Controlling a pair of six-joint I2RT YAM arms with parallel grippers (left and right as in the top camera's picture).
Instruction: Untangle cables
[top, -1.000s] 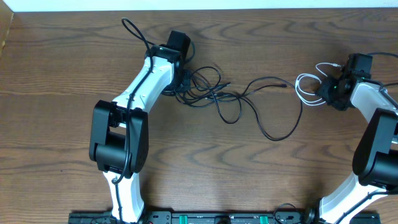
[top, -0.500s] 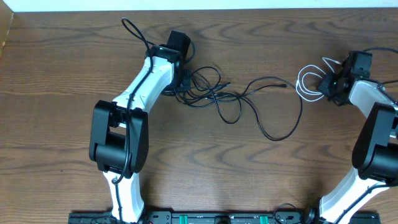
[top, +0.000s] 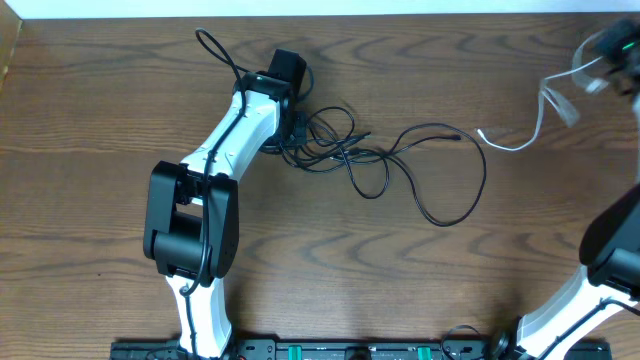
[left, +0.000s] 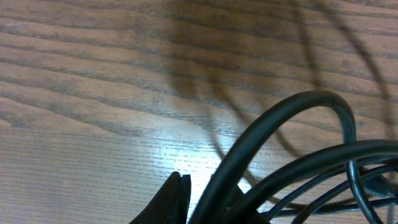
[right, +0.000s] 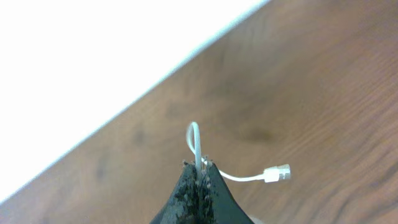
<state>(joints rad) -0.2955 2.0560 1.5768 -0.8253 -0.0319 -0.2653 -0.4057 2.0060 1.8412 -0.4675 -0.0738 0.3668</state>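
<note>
Black cables (top: 330, 152) sit in a thin loopy tangle on the wood-grain tabletop (top: 100, 100) at the left gripper (top: 296, 132) (grip unclear), right gripper (right: 199, 169) clamped on the smooth white cable (right: 196, 140) near the far edge.

Glossy wood-grain table (top: 100, 100), smooth black cables (top: 318, 150)

No legible text in any view.
No lettering, brand, no. or sign can be read on the white-and-black left arm (top: 240, 130), the black cables (left: 311, 98), the white cable (right: 197, 148) or the wood-grain table (top: 100, 100). The green-marked base rail (top: 350, 351) at the btm edge of the overhead view is shown too small for any marking to be made out.
</note>
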